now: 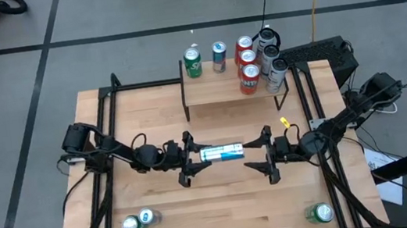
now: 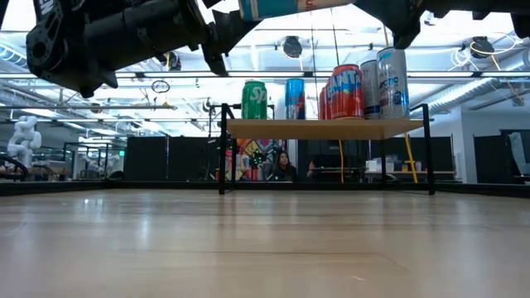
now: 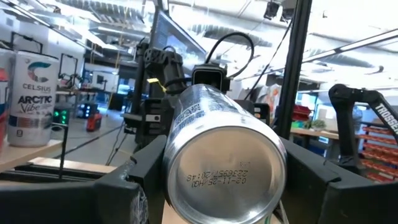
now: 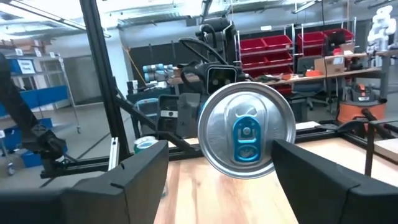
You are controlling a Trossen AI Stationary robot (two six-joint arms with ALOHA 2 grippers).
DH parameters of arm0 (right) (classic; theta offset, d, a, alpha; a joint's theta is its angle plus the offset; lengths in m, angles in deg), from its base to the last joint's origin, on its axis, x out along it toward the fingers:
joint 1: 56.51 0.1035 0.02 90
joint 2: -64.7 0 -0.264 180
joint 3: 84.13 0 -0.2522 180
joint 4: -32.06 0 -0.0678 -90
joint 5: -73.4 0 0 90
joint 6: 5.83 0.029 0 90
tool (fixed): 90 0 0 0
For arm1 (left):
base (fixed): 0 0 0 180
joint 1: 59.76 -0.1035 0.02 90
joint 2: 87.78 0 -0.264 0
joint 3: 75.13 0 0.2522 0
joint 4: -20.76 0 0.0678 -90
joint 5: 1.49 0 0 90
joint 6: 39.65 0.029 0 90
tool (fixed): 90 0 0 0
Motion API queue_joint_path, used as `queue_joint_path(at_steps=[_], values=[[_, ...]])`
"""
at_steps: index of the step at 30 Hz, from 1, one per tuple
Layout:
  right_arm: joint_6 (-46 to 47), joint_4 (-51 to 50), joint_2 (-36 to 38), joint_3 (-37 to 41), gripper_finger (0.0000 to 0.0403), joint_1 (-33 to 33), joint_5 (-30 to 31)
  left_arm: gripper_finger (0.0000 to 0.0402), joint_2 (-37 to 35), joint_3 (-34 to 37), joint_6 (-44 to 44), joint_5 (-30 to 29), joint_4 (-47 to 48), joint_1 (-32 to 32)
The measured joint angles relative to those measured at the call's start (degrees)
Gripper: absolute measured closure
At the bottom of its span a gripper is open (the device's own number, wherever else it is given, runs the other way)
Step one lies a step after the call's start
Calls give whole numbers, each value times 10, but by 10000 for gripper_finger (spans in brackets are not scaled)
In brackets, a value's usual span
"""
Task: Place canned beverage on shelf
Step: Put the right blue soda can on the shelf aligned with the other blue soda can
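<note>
A slim silver and blue canned beverage (image 1: 221, 152) hangs on its side above the middle of the table, with my left gripper (image 1: 198, 159) shut on it. My right gripper (image 1: 251, 155) faces the can's tab end (image 4: 246, 132), open. Its fingers stand on either side of that end with a gap on one side only. The shelf (image 1: 224, 89) stands at the table's far edge on thin black legs and carries several upright cans (image 1: 248, 65). My left gripper pinches the can's bottom end (image 3: 186, 155) between its two fingers (image 3: 134, 180), one on each side of the round wall. The fingers come about level from the table's left and lie along the can. The can is lifted clear of the table, on its side, tab end toward the right arm.
Two cans (image 1: 139, 222) lie near the table's front left corner and a green one (image 1: 319, 213) near the front right. A black box (image 1: 322, 55) with cables sits beyond the shelf's right end. Bare wood (image 1: 231, 205) lies below both grippers.
</note>
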Motion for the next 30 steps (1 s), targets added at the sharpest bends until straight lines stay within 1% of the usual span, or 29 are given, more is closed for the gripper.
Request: queue_joint_path(at_steps=[5, 9, 12, 16, 21, 25, 30], values=[[-4, 2, -1, -5, 126, -5, 0, 180, 0, 0, 0, 6, -1, -1], [-15, -3, -1, -5, 126, -8, 24, 180, 0, 0, 0, 7, 2, -2], [-20, 3, -1, -6, 126, -6, 20, 180, 0, -1, 0, 11, 3, -2], [-60, -2, 5, -6, 122, 11, 22, 180, 0, -1, 4, 22, 6, -1], [-104, 1, 21, -8, 122, 35, 48, 180, 2, -2, 3, 33, 20, -3], [-107, 1, 23, -8, 122, 45, 50, 180, 2, -2, 11, 57, 12, -4], [-86, -18, 15, -8, 122, 44, 50, 180, 2, -2, 13, 58, 11, -5]])
